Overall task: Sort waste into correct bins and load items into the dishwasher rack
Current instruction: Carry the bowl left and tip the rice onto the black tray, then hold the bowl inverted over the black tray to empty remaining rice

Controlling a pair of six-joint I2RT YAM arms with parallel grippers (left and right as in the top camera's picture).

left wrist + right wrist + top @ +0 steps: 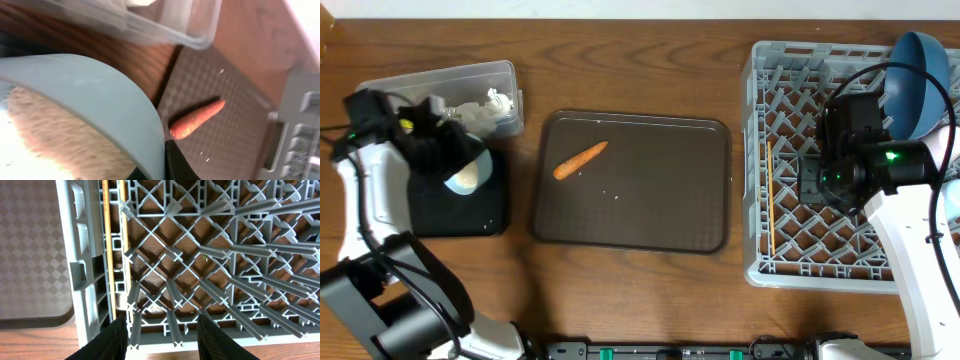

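Observation:
My left gripper (453, 163) is shut on the rim of the small pale-teal bowl (466, 178), which hangs tilted over the black tray (460, 215). In the left wrist view the bowl (100, 95) fills the left side, pale rice (60, 135) inside it. An orange carrot piece (580, 159) lies on the brown serving tray (660, 215). The clear tub (410, 85) holds crumpled white paper (485, 108). My right gripper (162, 342) hovers open and empty over the grey dishwasher rack (790, 265). The chopsticks (106, 245) lie along the rack's left wall. The dark-blue dish (917, 70) stands in its far right corner.
A few loose rice grains (617, 196) dot the brown tray. The tub, the black tray and my left arm crowd the table's left edge. The right arm's cables arch over the rack. Bare wooden table (620, 300) runs along the front.

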